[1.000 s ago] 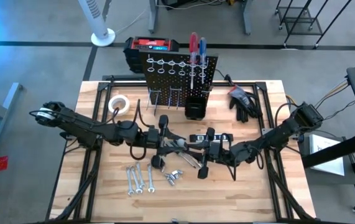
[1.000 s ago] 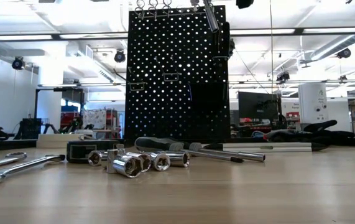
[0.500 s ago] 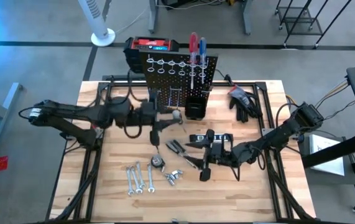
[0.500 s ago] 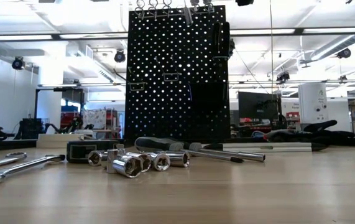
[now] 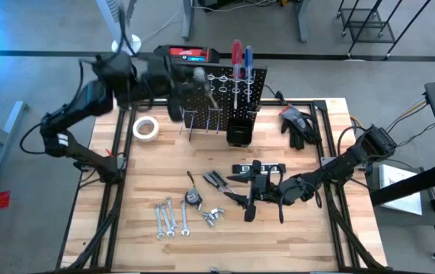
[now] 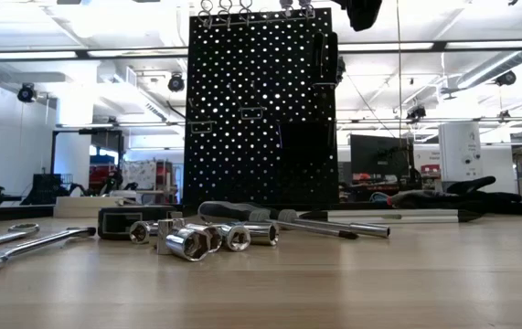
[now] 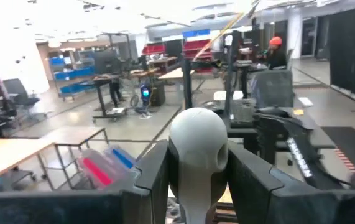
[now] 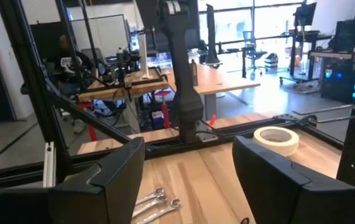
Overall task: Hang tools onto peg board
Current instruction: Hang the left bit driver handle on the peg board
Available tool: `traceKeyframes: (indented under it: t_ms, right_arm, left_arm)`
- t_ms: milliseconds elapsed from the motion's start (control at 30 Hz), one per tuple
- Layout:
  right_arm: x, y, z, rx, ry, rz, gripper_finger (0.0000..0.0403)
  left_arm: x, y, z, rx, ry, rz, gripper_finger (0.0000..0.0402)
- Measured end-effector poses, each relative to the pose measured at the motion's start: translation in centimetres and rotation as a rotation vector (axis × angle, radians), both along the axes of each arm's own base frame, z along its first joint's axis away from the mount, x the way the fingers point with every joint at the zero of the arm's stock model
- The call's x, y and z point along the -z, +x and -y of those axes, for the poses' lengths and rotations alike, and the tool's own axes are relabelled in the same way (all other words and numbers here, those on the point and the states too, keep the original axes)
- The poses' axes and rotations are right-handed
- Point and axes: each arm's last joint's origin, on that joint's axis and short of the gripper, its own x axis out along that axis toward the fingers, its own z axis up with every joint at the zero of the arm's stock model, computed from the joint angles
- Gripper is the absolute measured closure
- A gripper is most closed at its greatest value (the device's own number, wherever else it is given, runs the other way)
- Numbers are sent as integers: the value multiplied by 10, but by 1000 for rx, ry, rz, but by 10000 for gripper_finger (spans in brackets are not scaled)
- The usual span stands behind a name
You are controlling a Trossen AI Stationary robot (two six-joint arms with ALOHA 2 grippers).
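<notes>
The black peg board point(image 5: 219, 97) stands upright at the table's far middle. A red-handled point(image 5: 238, 55) and a blue-handled screwdriver point(image 5: 248, 58) stick up from its top rings. My left gripper point(image 5: 193, 77) is high up by the board's top left corner, shut on a grey-handled screwdriver point(image 7: 197, 140). My right gripper point(image 5: 252, 190) is well above the table's middle right, open, with nothing between its fingers point(image 8: 188, 180). Screwdrivers point(image 5: 217, 181), wrenches point(image 5: 170, 218), sockets point(image 5: 213, 217) and a tape measure point(image 5: 194, 199) lie on the table. My left gripper pinches the screwdriver's grey handle between its two fingers, on the handle's sides point(image 7: 175, 169) below its rounded top. The fingers point level and come from the table's left. The tool is lifted clear of the table, handle top up, beside the peg board's top edge.
A black bin point(image 5: 240, 134) hangs low on the board's front. A white tape roll point(image 5: 146, 127) lies at far left, black gloves point(image 5: 296, 122) at far right, and a black-and-red case point(image 5: 187, 55) stands behind the board. In the low view, sockets point(image 6: 197, 239) and wrenches point(image 6: 14, 242) lie in front.
My left gripper has risen from the table's middle and swung toward the far edge, up to the peg board's top left corner. It has carried the grey-handled screwdriver clear of the table. My right gripper has stayed where it was.
</notes>
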Motion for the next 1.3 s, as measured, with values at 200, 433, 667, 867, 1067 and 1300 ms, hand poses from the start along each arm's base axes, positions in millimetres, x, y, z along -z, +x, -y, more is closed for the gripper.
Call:
traceKeyframes:
  t_ms: [200, 433, 667, 867, 1067, 1300]
  right_arm:
    - [7, -2, 1, 1, 16, -17, 191]
    - [15, -5, 3, 2, 42, -34, 206]
    - [19, -7, 4, 4, 41, -45, 207]
    - [20, -6, 4, 5, 38, -47, 212]
    - [20, -6, 4, 7, 37, -47, 212]
    - [20, -6, 4, 7, 38, -46, 218]
  left_arm:
    - [-21, 8, -19, 6, 2, -5, 286]
    - [-37, 20, -38, -22, 23, 32, 286]
    - [-34, 12, -56, -47, 6, 52, 286]
    - [-35, 13, -58, -53, 19, 64, 286]
    - [-38, 10, -60, -64, 30, 88, 286]
    - [-31, 15, -66, -74, 3, 50, 286]
